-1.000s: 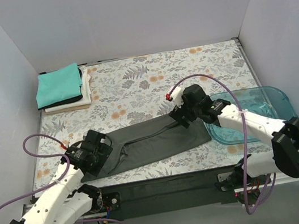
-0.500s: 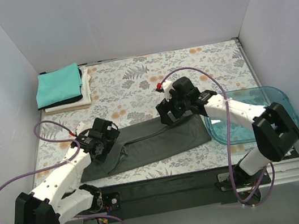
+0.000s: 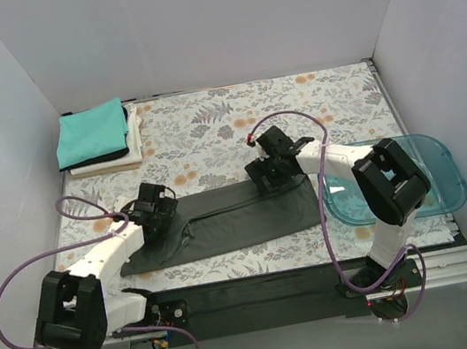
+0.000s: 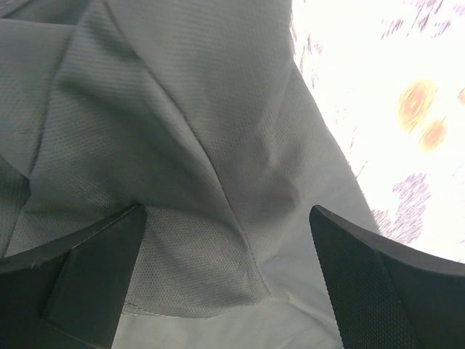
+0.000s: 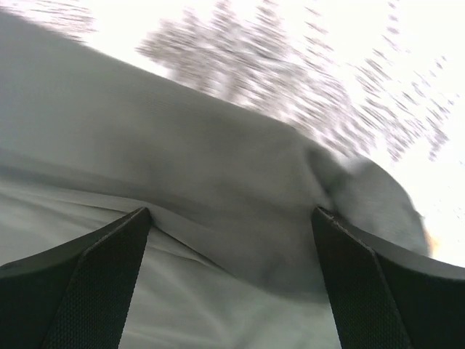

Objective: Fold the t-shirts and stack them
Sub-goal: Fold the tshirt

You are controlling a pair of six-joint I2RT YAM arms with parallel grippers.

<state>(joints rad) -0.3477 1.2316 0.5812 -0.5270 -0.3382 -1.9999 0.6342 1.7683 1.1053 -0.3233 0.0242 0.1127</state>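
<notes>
Both arms have reached further in since half a second ago: the left gripper (image 3: pixel 156 212) and right gripper (image 3: pixel 274 175) now sit at the far edge of the dark charcoal-grey shirt (image 3: pixel 241 220), which lies long on the near surface (image 3: pixel 209 134). Each gripper stands wide apart, seemingly pinching nothing.

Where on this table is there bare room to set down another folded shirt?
The back strip between the folded stack and the right wall, behind the charcoal shirt, is bare tablecloth. The front is crowded: shirt, left gripper, right gripper, tub.
</notes>
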